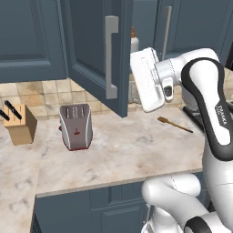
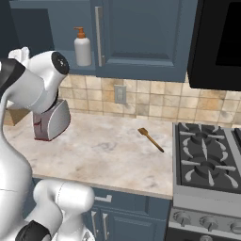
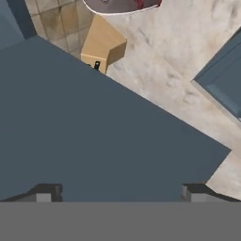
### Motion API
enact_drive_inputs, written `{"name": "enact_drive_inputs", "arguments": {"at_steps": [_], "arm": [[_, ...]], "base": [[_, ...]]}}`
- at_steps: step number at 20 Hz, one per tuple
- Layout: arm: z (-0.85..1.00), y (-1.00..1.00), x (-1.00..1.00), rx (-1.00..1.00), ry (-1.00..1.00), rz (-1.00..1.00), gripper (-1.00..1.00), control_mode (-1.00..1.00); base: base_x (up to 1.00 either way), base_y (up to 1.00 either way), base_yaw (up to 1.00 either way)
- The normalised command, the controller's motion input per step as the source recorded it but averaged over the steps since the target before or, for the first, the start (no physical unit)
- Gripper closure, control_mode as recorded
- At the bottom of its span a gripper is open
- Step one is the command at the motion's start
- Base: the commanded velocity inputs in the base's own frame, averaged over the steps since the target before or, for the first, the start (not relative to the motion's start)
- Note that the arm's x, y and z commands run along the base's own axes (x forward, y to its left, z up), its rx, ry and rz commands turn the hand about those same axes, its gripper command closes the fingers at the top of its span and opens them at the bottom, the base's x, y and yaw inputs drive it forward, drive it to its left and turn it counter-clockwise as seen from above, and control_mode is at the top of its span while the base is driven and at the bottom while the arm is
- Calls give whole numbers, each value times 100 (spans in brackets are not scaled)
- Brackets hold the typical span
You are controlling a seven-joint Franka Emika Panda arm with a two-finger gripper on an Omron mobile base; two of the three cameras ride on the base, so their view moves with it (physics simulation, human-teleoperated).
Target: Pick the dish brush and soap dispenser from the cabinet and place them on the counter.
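White soap dispenser (image 2: pixel 83 47) stands in the open cabinet (image 1: pixel 91 50); fingers (image 3: pixel 47 192) spread wide, apparently empty.

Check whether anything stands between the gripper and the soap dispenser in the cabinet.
No. The open cabinet door hangs out over the counter, and in the hand view the open gripper faces a flat blue panel up close. The soap dispenser stands on the cabinet's bottom shelf on the gripper's side of the door.
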Motion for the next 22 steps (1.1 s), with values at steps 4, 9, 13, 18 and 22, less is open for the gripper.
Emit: {"name": "enact_drive_inputs", "arguments": {"at_steps": [4, 9, 13, 18, 22], "arm": [[-2, 48, 0, 0, 7, 7, -100, -100], [-3, 46, 0, 0, 6, 5, -100, -100], [-9, 43, 0, 0, 5, 2, -100, -100], [-16, 35, 0, 0, 0, 0, -100, -100], [-12, 25, 2, 0, 0, -3, -100, -100]], "base": [[0, 0, 0], [0, 0, 0], [0, 0, 0], [0, 0, 0], [0, 0, 0]]}}
